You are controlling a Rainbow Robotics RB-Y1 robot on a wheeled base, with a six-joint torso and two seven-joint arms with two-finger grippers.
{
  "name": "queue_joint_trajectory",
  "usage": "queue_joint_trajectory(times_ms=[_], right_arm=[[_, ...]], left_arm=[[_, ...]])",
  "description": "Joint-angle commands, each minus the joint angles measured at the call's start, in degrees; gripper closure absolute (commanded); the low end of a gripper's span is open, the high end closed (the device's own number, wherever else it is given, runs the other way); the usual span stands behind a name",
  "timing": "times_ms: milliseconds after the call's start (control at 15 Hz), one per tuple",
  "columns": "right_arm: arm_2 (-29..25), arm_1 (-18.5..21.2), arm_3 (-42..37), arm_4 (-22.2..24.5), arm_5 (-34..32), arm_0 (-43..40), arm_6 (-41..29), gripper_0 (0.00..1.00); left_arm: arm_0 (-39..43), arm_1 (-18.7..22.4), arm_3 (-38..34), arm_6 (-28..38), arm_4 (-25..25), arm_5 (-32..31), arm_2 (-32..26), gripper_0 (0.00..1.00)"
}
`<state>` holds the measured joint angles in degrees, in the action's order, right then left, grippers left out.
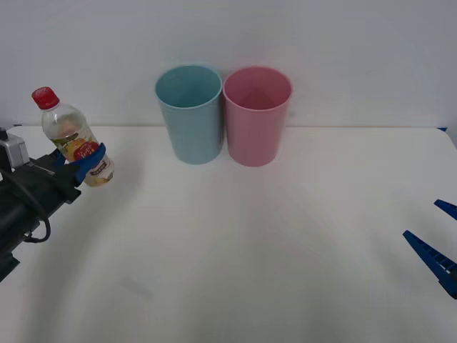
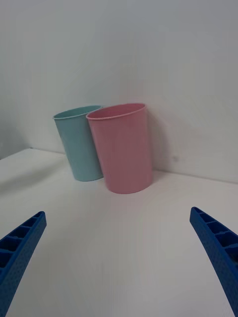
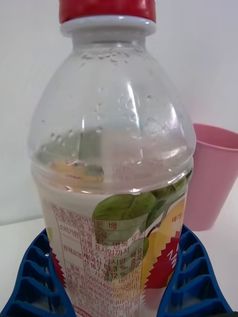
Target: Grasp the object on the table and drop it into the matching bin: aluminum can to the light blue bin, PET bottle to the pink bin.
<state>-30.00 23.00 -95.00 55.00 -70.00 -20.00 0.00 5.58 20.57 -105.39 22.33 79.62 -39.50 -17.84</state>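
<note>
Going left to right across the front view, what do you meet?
Left gripper holding the PET bottle off the table → light blue bin → pink bin → open right gripper.

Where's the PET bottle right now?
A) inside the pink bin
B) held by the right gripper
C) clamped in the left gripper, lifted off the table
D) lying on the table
C: the left gripper has its blue jaws shut around the label of the PET bottle, holding it tilted above the table, off to the left of the light blue bin and pink bin.
</note>
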Motion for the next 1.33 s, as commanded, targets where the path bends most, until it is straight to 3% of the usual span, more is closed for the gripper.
queue_joint_trajectory(times_ms=[67,267,400,600,867,1333], right_arm=[[0.0,0.0,0.0,0.0,0.0,0.0,0.0,0.00],[0.0,0.0,0.0,0.0,0.0,0.0,0.0,0.00],[0.0,0.0,0.0,0.0,0.0,0.0,0.0,0.00],[0.0,0.0,0.0,0.0,0.0,0.0,0.0,0.00],[0.0,0.0,0.0,0.0,0.0,0.0,0.0,0.00],[0.0,0.0,0.0,0.0,0.0,0.0,0.0,0.00]], left_arm=[[3.9,0.0,-6.3,1.3,-4.6,2.2,-0.1,1.00],[4.9,0.0,-9.5,1.6,-7.9,3.0,-0.4,1.00],[4.2,0.0,-11.0,2.2,-7.9,3.2,-0.5,1.00],[-2.1,-0.4,-10.8,6.3,-5.9,6.0,4.3,1.00],[-11.4,-6.7,-8.3,11.9,5.9,7.2,8.9,1.00],[-32.7,-13.9,11.0,11.4,19.3,7.1,12.7,1.00]])
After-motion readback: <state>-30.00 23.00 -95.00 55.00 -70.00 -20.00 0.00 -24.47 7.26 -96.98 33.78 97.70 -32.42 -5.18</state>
